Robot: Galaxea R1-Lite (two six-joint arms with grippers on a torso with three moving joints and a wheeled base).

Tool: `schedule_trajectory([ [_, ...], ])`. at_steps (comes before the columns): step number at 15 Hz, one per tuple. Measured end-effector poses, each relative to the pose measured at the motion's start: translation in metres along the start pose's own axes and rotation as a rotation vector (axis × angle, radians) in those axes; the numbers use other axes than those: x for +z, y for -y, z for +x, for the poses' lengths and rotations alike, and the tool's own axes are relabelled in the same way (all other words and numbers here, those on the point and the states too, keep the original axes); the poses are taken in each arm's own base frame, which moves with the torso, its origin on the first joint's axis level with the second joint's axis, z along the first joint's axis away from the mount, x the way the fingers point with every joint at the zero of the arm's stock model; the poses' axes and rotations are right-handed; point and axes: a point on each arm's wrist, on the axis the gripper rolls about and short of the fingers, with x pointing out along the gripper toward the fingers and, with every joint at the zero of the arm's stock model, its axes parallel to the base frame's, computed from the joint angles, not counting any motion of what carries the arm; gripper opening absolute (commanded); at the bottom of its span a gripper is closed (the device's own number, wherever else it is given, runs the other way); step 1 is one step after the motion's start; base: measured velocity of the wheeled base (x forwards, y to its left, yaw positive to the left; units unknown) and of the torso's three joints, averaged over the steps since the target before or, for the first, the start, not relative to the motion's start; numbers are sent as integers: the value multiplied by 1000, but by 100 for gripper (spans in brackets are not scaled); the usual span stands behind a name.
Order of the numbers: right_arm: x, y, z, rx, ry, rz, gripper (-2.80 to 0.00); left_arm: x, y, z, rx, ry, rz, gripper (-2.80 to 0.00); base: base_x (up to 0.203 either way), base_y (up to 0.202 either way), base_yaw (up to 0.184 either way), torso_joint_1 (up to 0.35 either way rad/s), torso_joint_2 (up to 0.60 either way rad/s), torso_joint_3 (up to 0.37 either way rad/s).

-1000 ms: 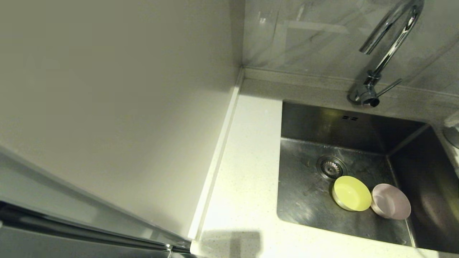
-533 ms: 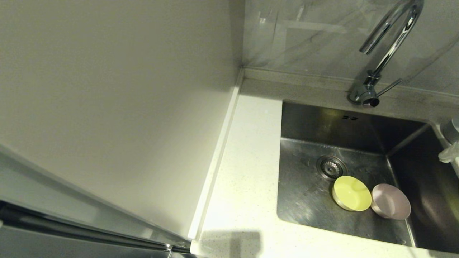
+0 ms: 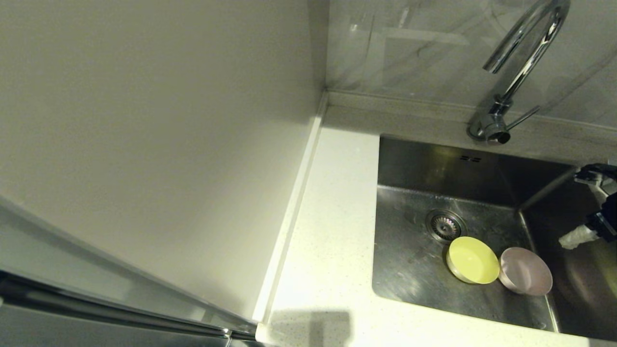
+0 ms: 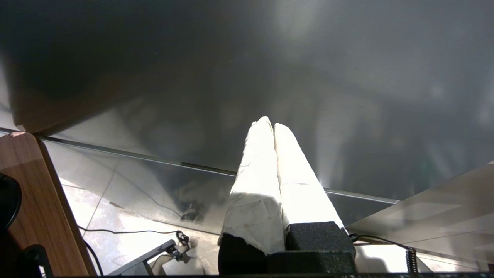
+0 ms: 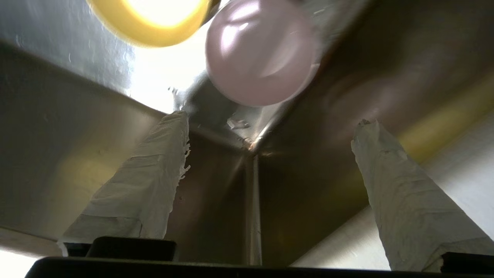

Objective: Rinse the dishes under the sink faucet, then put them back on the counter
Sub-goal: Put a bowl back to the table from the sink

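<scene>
Head view, sink corner. Rectangular stainless steel sink (image 3: 409, 260) fills the 4 o'clock part of the view, round metal drain strainer (image 3: 445, 225) on its floor, two small overflow slots (image 3: 470, 158) in the back wall.

Two of the dishes lie on the sink floor: yellow-green round bowl (image 3: 473, 260) just at 5 o'clock of the strainer, pale pink round bowl (image 3: 525, 271) touching it at its 3 o'clock side. Both upright, open side up. The third bowl is in no view.

Tall chrome gooseneck faucet (image 3: 523, 53) rises at 1 o'clock behind the sink, thin side lever (image 3: 523, 117) pointing toward 2 o'clock.

White speckled stone surface (image 3: 332, 231) runs along the sink at its 9 o'clock side, bare. Cream wall panel (image 3: 154, 120) beyond it.

Right gripper (image 3: 585, 207) enters at the 3 o'clock edge, over the sink's right part, apart from the pink bowl. Right wrist view: jaws spread wide, paper-wrapped fingers (image 5: 401, 208) well apart, nothing between them, pink bowl (image 5: 260, 52) ahead.

Left gripper (image 4: 273, 127) parked, seen only in its own wrist view before a dark glossy panel (image 4: 347, 77); jaws pressed together, nothing pinched.
</scene>
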Motion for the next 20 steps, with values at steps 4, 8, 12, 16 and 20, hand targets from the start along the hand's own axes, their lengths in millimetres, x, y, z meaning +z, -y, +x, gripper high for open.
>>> schedule_trajectory([
  [4,-8,-11,24,73,-70,-30,0,0,0,0,0,0,0,-280,0,0,0,0,0,0],
  [8,-15,-28,29,114,-115,-43,0,0,0,0,0,0,0,-280,0,0,0,0,0,0],
  [12,-19,-59,32,177,-160,-58,0,0,0,0,0,0,0,-280,0,0,0,0,0,0],
  [16,-6,-86,44,172,-127,2,0,0,0,0,0,0,0,-280,0,0,0,0,0,0],
  [20,-2,-89,66,118,-7,-21,0,0,0,0,0,0,-1,-280,0,0,0,0,0,0],
])
